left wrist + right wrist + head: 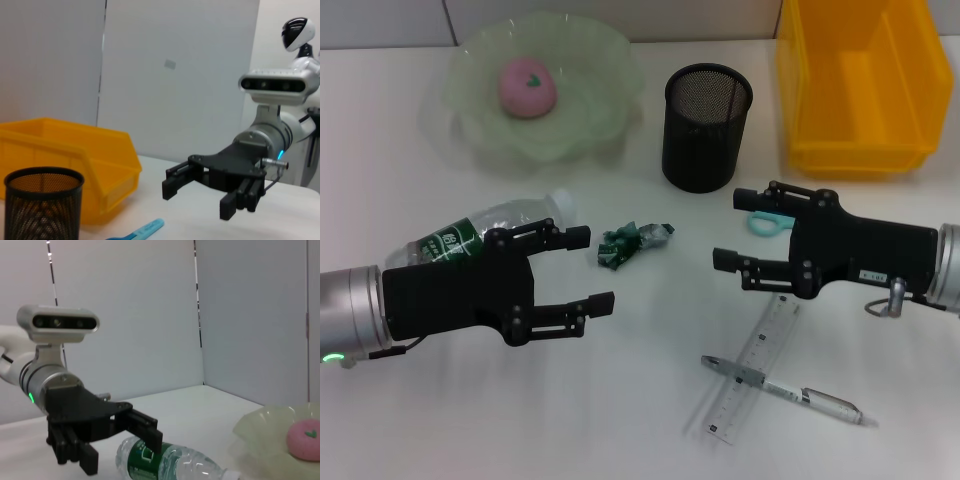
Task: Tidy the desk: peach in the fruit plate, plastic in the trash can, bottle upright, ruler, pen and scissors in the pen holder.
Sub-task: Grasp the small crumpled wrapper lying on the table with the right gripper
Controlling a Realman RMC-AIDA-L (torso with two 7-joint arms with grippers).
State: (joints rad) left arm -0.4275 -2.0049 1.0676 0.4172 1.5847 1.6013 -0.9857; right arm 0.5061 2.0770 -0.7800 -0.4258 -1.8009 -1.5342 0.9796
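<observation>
My yellow trash can [855,85] holds nothing visible; the fruit plate [480,110] holds the peach [527,86]; the mesh pen holder [706,126] looks empty. My left gripper [588,270] and right gripper [732,228] hover over the worktop [620,420], fingers spread wide

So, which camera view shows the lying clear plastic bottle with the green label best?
The right wrist view shows the clear plastic bottle with the green label best: its label and body show from the side. In the head view the left tool covers part of the bottle. The left wrist view does not show it.
</observation>
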